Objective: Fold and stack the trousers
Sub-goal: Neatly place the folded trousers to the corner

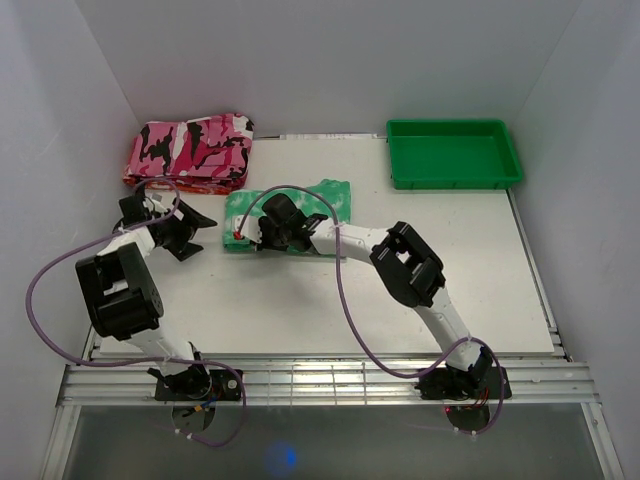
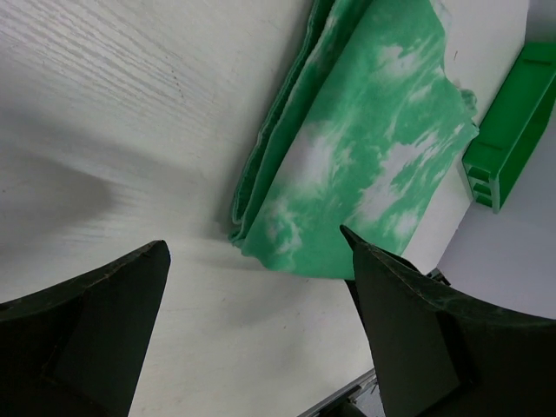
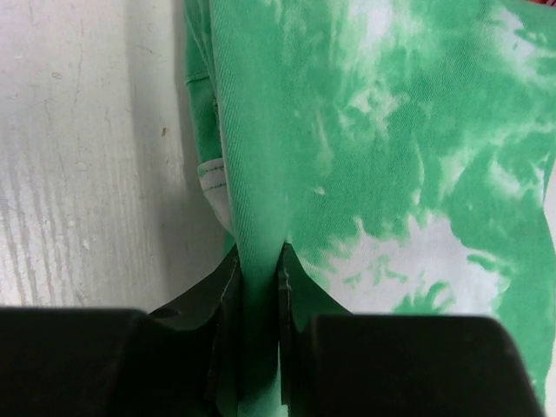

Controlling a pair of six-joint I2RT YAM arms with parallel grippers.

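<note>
Trousers (image 1: pixel 335 195) lie folded mid-table, near the camo stack (image 1: pixel 190 150). My right gripper (image 3: pixel 259 261) has its jaws clamped on a fold edge. Left gripper (image 2: pixel 252 248) is spread wide beside the trousers, holding nothing. Risk: the pinch may hold only the top layers, so lifting could spill the fold open.

We see the trousers (image 1: pixel 335 195) as soft matt woven cloth with a stitched hem, the table (image 1: pixel 300 310) as matt white board with fine wood grain, the tray (image 1: pixel 455 182) as smooth, slightly glossy plastic, the camouflage cloth (image 1: pixel 190 150) as matt fabric, and the rails (image 1: pixel 330 380) as bare metal.
</note>
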